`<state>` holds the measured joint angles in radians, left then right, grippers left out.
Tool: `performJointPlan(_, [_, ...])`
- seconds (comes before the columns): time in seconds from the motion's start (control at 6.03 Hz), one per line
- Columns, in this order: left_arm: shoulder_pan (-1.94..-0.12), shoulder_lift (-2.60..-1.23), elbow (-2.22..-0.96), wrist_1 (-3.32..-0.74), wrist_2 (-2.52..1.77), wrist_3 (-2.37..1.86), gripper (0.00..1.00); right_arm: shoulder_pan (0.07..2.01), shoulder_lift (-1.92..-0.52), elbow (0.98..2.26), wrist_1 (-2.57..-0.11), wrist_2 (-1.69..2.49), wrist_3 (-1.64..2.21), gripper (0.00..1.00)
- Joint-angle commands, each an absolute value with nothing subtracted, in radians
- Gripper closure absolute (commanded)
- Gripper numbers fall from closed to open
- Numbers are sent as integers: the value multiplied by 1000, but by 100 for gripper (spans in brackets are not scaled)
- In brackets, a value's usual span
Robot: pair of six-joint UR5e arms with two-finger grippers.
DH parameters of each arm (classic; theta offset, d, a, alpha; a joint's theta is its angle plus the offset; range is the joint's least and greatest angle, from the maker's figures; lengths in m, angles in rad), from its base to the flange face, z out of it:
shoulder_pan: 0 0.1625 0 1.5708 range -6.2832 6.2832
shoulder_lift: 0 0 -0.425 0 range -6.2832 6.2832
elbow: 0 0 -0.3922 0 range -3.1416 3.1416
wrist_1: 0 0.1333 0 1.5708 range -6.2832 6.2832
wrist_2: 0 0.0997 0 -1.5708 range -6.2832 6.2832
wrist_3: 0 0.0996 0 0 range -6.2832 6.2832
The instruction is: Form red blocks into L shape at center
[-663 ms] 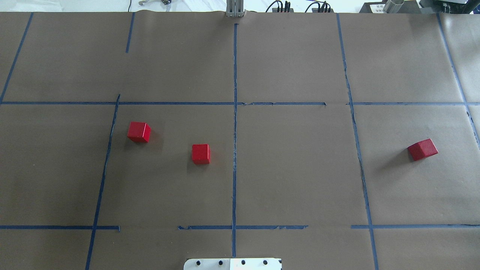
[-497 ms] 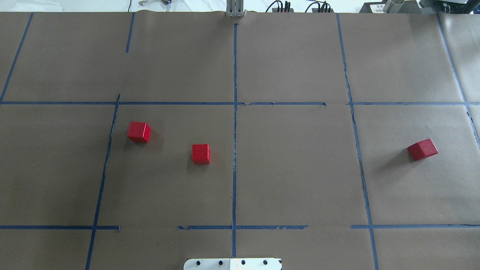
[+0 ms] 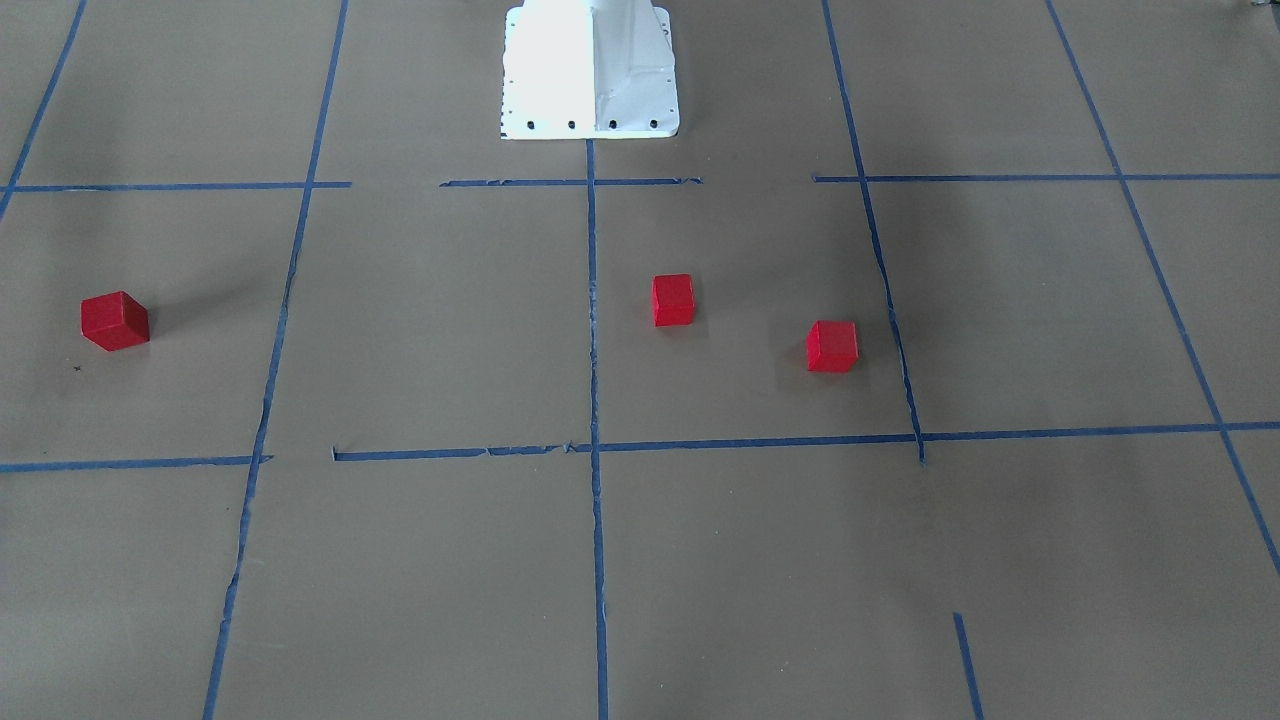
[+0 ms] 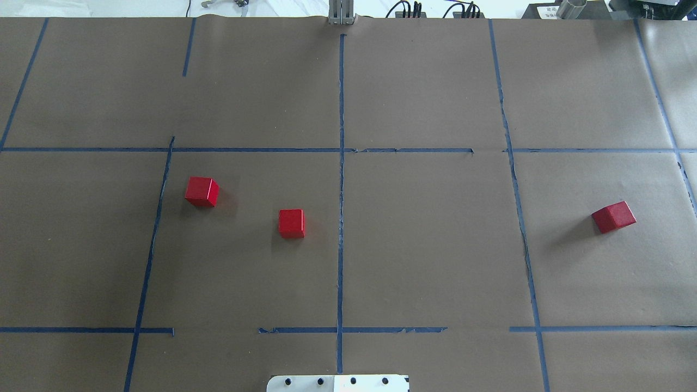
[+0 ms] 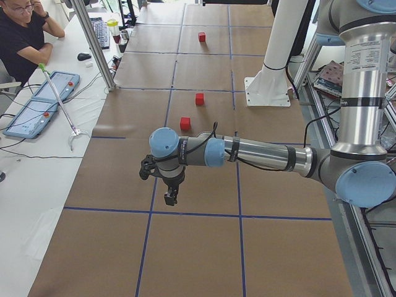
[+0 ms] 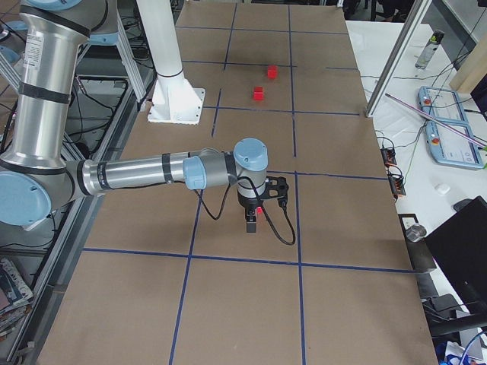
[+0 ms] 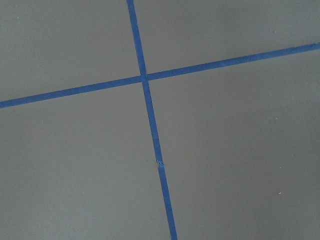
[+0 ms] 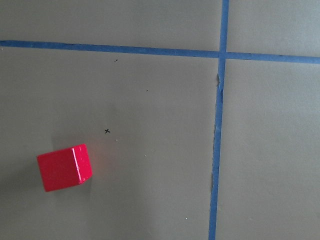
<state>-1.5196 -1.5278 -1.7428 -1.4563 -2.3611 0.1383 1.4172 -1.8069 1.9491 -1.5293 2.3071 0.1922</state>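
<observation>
Across the brown paper (image 4: 425,245) lie three small cubes, all bright matte red with plain faces, and no two of them touching! The first block (image 4: 292,223) sits nearest the center (image 4: 341,218), just to the robot's left of the long blue tape line and squared up with the grid. The second block (image 4: 201,191) lies further out on the same side, in the same cell, turned a little and close to that cell's outer tape line. Well apart from both, the third block (image 4: 613,216) sits out on the robot's right, beyond the next tape line, rotated clearly off the grid. The right wrist camera looks down on it: it shows low and left in that view, with a brighter edge between two of its faces and a tiny black x mark (image 8: 106,131) on the paper near it. The right gripper (image 6: 250,226) hangs pointing down right by that third block. It shows in a side view only, so I cannot tell whether its fingers are spread or pressed together. At the other end, the left gripper (image 5: 169,198) hovers pointing down over the paper, well away from the first and second blocks, and its fingers' state cannot be told either. Its wrist camera sees a tape crossing (image 7: 144,77). The white robot base (image 4: 337,383) stands at the near edge, on the central line.
</observation>
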Motion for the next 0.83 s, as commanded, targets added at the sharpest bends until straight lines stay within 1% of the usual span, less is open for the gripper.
performJointPlan(0.0, [-1519,-1531,-1721,-1460,-2361,144,0,1416,-1819,1959,-1529,2327,193,0])
performJointPlan(0.17, [-1519,-1525,-1726,-1460,-2362,143,0,1413,-1818,1957,-1528,2370,187,0])
performJointPlan(0.5, [-1511,-1528,-1747,-1462,-2396,141,0,1327,-1812,1959,-1526,2358,193,0])
performJointPlan(0.66, [-1509,-1532,-1752,-1465,-2433,141,0,1321,-1804,1963,-1525,2358,193,0])
